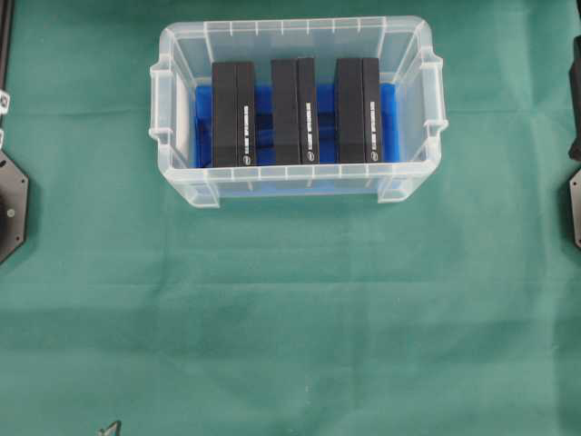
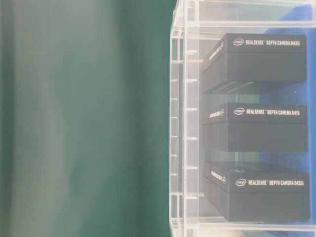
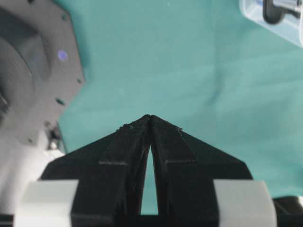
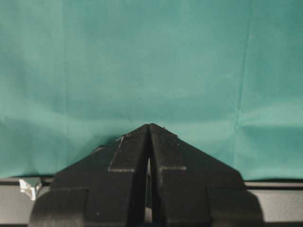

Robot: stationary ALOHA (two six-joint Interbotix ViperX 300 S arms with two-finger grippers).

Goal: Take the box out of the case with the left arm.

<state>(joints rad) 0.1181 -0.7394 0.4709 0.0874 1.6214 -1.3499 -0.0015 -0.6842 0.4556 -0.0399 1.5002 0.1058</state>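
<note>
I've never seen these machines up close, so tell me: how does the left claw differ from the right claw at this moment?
The left claw has white fittings at its base; none show on the right claw. The left claw's view takes in a corner of the clear case and a black arm base; the right claw's view shows only green cloth ahead. Both are black, pointed, shut with tips touching, and hold nothing.

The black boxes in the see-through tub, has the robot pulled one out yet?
Not yet. All three black cardboard boxes sit in the clear plastic case. The left end effector is shut, holding nothing, above the green cloth. Reaching, gripping and lifting are all left.
</note>
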